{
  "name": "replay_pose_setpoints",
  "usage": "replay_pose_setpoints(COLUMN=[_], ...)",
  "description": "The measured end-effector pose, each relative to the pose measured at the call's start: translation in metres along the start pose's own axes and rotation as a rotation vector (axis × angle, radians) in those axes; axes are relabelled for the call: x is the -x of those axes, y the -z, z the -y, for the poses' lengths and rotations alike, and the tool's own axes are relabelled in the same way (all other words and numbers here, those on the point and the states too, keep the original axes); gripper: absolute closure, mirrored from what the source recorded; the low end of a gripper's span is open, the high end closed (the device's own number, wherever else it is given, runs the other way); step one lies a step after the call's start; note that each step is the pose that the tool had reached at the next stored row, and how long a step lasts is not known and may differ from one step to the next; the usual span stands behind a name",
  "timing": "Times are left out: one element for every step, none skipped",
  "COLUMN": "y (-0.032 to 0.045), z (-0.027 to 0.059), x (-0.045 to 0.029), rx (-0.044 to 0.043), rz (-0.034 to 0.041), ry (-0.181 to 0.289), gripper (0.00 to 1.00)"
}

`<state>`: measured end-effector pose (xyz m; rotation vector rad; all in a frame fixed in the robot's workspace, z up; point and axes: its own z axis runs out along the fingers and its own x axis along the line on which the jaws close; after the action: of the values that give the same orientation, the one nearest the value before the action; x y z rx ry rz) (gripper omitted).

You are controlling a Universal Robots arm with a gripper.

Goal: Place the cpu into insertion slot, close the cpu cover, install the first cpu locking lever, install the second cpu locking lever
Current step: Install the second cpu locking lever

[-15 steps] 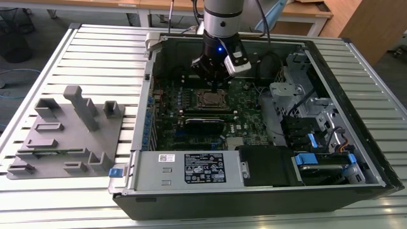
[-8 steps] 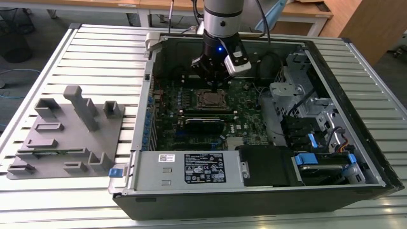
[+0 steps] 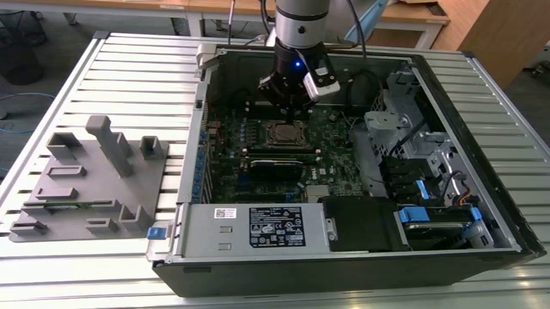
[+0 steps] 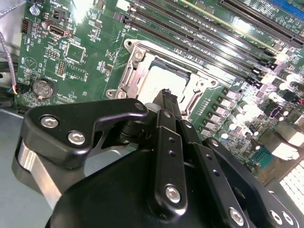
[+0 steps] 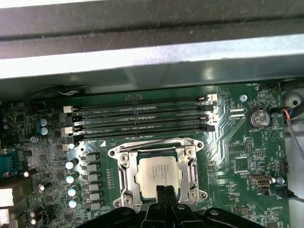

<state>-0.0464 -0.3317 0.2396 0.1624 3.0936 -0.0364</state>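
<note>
One arm, mine, reaches down into the open computer case (image 3: pixel 344 193) in the exterior view, my gripper (image 3: pixel 288 111) poised just above the socket (image 3: pixel 286 134) near the far edge of the green board (image 3: pixel 335 167). A grey fixture tray (image 3: pixel 90 187) lies on the slatted table (image 3: pixel 51 270), toward the exterior view's left of the case.

In the second wrist view, my fingers (image 4: pixel 168 102) are pressed together with nothing between them, their tips over the near rim of the cover frame (image 4: pixel 137 71). The chip (image 4: pixel 159 83) sits flat in the socket, seen through the frame's window.

In the first wrist view, the chip (image 5: pixel 160 173) lies seated inside the socket (image 5: pixel 159 171), the frame (image 5: pixel 124 175) down around it, my closed fingertips (image 5: pixel 161 192) at its near edge. Long black card slots (image 5: pixel 142 118) run along the board beyond the socket.
</note>
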Motion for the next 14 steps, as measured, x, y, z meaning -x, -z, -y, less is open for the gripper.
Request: replay_pose_setpoints(y=[0.0012, 0.0025, 0.0041, 0.0056, 0.0065, 0.0065, 0.0065, 0.0065, 0.0066, 0.0066, 0.0067, 0.0067, 0.0066, 0.0066], z=[0.0000, 0.0000, 0.0001, 0.0001, 0.0001, 0.0001, 0.0001, 0.0001, 0.0001, 0.0002, 0.0004, 0.0010, 0.0018, 0.0028], x=[0.0001, 0.0001, 0.0002, 0.0003, 0.0003, 0.0003, 0.0003, 0.0003, 0.0003, 0.0003, 0.0004, 0.0004, 0.0005, 0.0006], rx=[0.0000, 0.0000, 0.0001, 0.0001, -0.0001, 0.0001, 0.0002, 0.0003, 0.0002, 0.0001, -0.0002, -0.0002, -0.0001, 0.0000], rz=[0.0000, 0.0000, 0.0001, 0.0000, 0.0000, 0.0000, 0.0002, 0.0001, 0.0001, 0.0001, 0.0000, -0.0001, 0.0000, 0.0000], ry=[0.000, 0.000, 0.000, 0.000, 0.000, 0.000, 0.000, 0.000, 0.000, 0.000, 0.000, 0.000, 0.000, 0.000], gripper=[0.90, 0.90, 0.90, 0.90, 0.90, 0.90, 0.90, 0.90, 0.90, 0.90, 0.90, 0.90, 0.90, 0.90])
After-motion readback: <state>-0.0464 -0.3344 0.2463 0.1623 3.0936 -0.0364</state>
